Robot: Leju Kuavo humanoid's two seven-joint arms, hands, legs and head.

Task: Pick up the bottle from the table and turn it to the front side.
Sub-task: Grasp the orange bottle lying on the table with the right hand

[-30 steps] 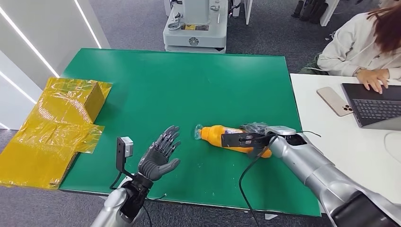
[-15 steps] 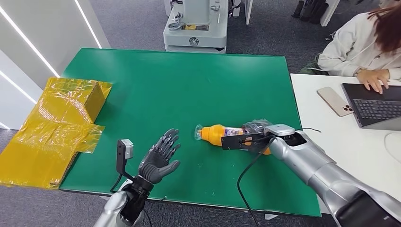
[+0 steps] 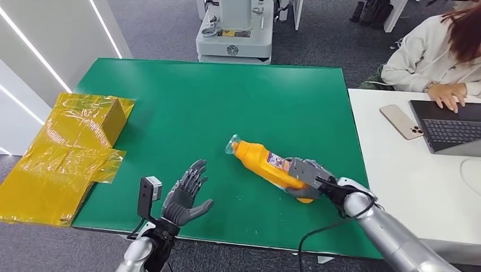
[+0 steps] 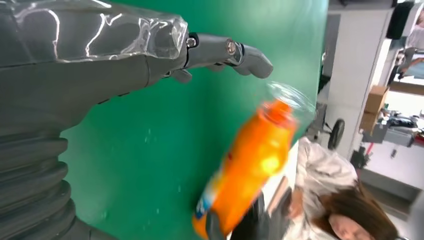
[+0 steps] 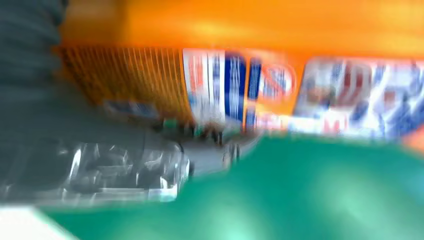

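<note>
An orange bottle (image 3: 262, 164) with a clear cap and a printed label hangs tilted above the green table (image 3: 215, 102), cap toward the far left. My right hand (image 3: 309, 180) grips its lower end. The left wrist view shows the bottle (image 4: 250, 165) raised off the table, and the blurred right wrist view shows its label (image 5: 280, 90) pressed close against that hand. My left hand (image 3: 184, 195) hovers near the table's front edge, left of the bottle, palm turned toward it with its fingers (image 4: 230, 52) apart and nothing in it.
A yellow wrapped box (image 3: 68, 147) lies at the table's left edge. A white desk (image 3: 397, 164) adjoins on the right, with a phone (image 3: 401, 121) and a laptop (image 3: 451, 127); a person (image 3: 437, 51) sits there typing. A grey machine base (image 3: 233, 31) stands beyond the far edge.
My right hand has drawn back toward me and lifted the bottle, which now points its cap up and away to the left. The left hand slid slightly nearer.
</note>
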